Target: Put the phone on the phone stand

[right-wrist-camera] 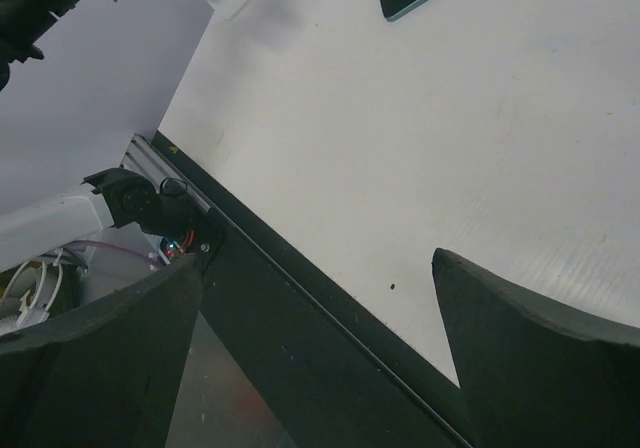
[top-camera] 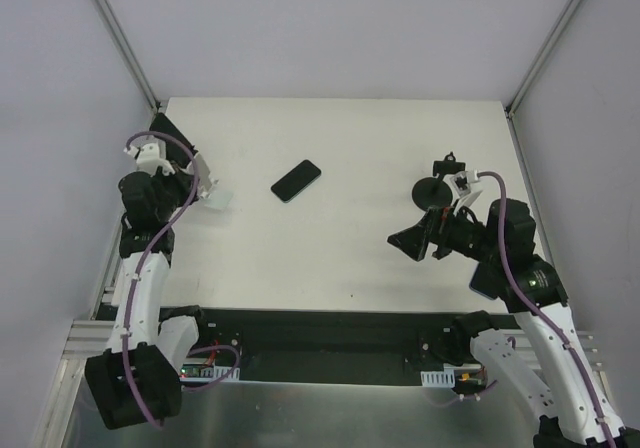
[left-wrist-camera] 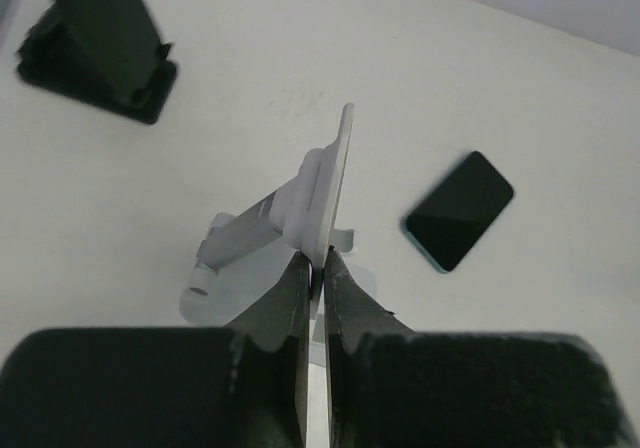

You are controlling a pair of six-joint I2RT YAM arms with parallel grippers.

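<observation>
Left gripper (left-wrist-camera: 318, 268): nearest the lens; jaws pinched shut on the thin plate of the phone stand (left-wrist-camera: 330, 178), no gap between them.
Phone stand: white, plate edge-on and upright, hinged arm and base below it; the base is clear of the table (top-camera: 350, 258).
Phone (left-wrist-camera: 460, 211): flat, dark screen up, to the right of the phone stand, near it but apart.
Phone long axis: diagonal; one short end toward the phone stand, the other pointing away from it and toward the far edge.
Right gripper (right-wrist-camera: 318, 268): jaws wide, empty; beyond the phone from the phone stand, well apart.
Nearer arm: left, but occupied with the phone stand; right free.
Coming move, judged: right gripper toward the phone stand's side, fingers across the phone's short width, square to the diagonal.
</observation>
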